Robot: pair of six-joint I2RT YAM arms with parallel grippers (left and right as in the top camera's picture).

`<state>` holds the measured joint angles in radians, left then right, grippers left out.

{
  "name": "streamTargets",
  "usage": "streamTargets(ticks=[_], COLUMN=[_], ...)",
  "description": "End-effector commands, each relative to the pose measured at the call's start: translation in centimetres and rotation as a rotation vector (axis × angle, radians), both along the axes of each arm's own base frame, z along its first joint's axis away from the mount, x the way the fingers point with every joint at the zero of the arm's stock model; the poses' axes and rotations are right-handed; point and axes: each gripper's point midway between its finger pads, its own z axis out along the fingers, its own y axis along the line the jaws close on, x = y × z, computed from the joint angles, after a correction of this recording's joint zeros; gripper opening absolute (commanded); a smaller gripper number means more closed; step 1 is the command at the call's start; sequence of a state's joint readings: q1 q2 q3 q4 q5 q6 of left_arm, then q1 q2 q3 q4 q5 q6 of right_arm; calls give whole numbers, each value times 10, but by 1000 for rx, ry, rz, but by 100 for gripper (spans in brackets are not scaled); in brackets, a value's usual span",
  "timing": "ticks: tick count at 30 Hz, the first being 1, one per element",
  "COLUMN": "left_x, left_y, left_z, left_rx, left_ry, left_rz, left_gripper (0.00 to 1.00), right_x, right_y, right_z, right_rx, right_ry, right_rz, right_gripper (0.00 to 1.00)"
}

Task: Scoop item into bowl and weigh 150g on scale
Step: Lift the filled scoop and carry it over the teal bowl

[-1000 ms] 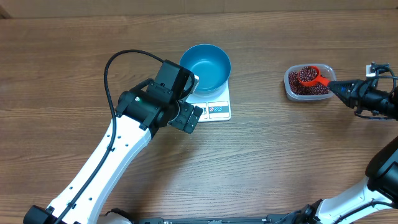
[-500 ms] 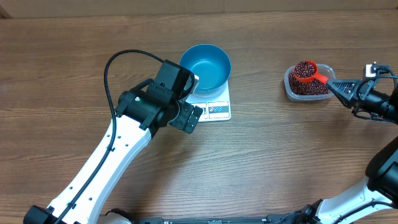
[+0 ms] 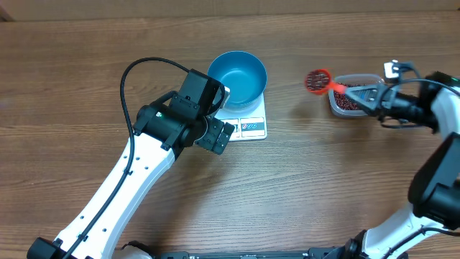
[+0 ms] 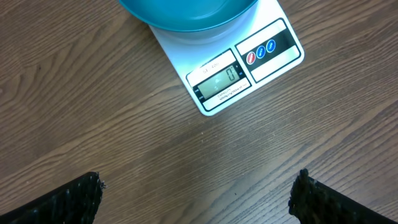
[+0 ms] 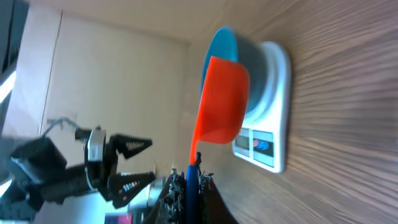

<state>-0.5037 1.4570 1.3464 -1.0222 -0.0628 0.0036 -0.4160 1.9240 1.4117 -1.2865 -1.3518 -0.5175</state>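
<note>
**Full scoop between tub and bowl**

Carrying a red scoop [image 3: 332, 85] heaped with beans [image 3: 316, 78] in the right gripper [image 3: 357, 92], jaws pinched shut on the handle. Holding it open side up, probably to keep the load from spilling. Caught at upper right of the overhead view, between the clear tub [image 3: 356, 102] and the blue bowl [image 3: 237, 75], clear of both.

Resting that bowl on the white scale [image 3: 248, 126] at upper centre, so that each load registers. Showing zero on the display, with no beans visible in the bowl.

Parking the left gripper [image 4: 196, 202] just lower left of the scale, jaws spread wide and holding nothing, perhaps to keep the display in its camera.

Counting one scoop, one tub, one bowl, one scale, two arms. Beans beyond counting, with more lying in the tub.
</note>
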Motion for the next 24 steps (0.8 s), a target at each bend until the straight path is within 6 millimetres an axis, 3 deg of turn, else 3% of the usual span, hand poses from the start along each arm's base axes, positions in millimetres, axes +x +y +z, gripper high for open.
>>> streamTargets(ticks=[1,12,17,24], left_x=[-2,-2,-2,-2], left_y=[-1,-1,-1,-1], left_z=[2,2,2,2], left_rx=[-7,-7,-7,-7], left_ry=[-5,-5,-6,-5], left_rz=[-20,-19,-20,-20], left_gripper=[100,100,100,100], right_x=[9,24,44,56], right_y=[26,101,130,165], right_z=[33,58,45,38], right_rx=[46,53,-51,-133], right_ry=[-121,-192,-125,-112], right_rz=[63,250,249,238], right_gripper=[4,4,4,4])
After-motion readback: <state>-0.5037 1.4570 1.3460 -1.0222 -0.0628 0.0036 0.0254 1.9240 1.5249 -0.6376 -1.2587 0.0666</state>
